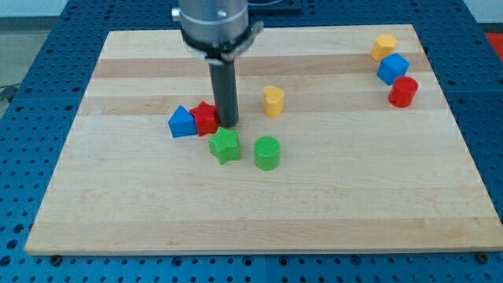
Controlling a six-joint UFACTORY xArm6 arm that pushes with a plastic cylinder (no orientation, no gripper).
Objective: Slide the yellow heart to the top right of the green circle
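The yellow heart (273, 101) lies on the wooden board, above and slightly right of the green circle (267, 152). A gap of bare board separates them. My tip (227, 124) is down on the board left of the heart, right beside the red star (207, 118) and just above the green star (225, 145). The tip is apart from the heart and from the green circle.
A blue triangle (181, 123) touches the red star's left side. At the view's top right sit a yellow hexagon (384, 45), a blue cube (393, 69) and a red cylinder (403, 91). The board (118, 204) rests on a blue perforated table.
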